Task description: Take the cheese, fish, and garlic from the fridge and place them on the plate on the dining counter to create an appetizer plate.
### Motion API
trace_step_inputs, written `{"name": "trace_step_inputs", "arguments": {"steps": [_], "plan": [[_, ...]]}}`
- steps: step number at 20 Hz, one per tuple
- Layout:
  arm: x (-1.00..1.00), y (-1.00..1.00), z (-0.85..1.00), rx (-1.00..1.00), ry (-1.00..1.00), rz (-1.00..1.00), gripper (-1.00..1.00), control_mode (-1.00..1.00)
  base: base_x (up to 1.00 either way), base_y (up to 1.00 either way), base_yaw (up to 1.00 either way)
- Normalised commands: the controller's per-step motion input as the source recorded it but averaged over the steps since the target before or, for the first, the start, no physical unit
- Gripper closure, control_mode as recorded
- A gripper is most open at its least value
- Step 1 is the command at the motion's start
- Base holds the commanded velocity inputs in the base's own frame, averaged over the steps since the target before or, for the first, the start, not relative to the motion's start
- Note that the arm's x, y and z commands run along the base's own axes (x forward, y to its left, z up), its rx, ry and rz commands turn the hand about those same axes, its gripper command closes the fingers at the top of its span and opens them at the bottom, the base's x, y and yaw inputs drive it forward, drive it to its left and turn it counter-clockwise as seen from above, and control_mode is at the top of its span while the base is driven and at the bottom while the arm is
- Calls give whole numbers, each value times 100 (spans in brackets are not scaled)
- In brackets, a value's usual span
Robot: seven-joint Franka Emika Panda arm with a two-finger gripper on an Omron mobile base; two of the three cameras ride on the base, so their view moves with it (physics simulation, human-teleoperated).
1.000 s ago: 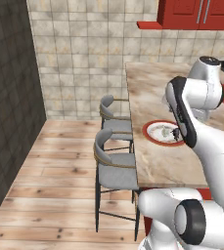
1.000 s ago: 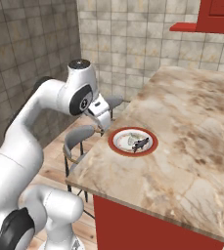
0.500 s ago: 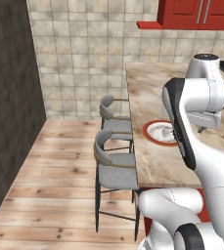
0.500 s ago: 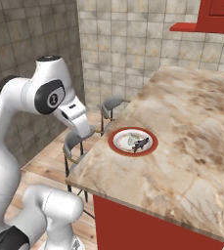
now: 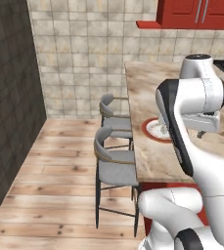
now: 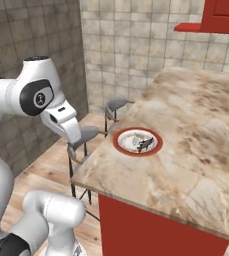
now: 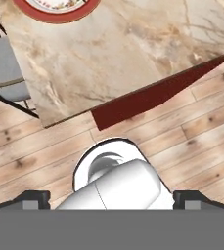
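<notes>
The plate (image 6: 123, 148), red-rimmed with a white centre, lies on the dining counter (image 6: 196, 130) near its left edge. A small dark fish (image 6: 145, 145) rests on it beside something pale that I cannot identify. I cannot make out the cheese or the garlic. The fridge is out of view. My gripper (image 7: 112, 196) is open and empty, its fingertips (image 7: 35, 197) set wide apart. It hangs back off the counter, looking down at the floor, well short of the plate (image 7: 59, 14). My arm hides most of the plate (image 5: 150, 131) in the left base view.
Two grey chairs (image 5: 116, 166) (image 5: 114, 116) stand along the counter's left side, over a wooden floor (image 5: 55, 185). A dark wall (image 5: 8, 107) rises at far left. Red cabinets (image 5: 196, 12) hang on the tiled back wall. The counter's red base (image 7: 147, 100) faces me.
My arm has swung back from above the plate toward the counter's near corner. The gripper stays open and the plate has not moved.
</notes>
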Motion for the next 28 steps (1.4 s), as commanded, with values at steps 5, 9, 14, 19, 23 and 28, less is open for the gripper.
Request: {"name": "trace_step_inputs", "arguments": {"steps": [5,9,14,19,23,28], "plan": [[0,0,0,0,0,0,-100,100,-100,-4,-24],[0,0,0,0,0,0,-100,100,-100,-13,-34],[0,0,0,0,0,0,-100,100,-21,-7,-88],[0,0,0,0,0,0,-100,100,-1,0,-99],[0,0,0,0,0,0,-100,100,-7,0,-98],[0,0,0,0,0,0,-100,100,-14,0,-97]]}}
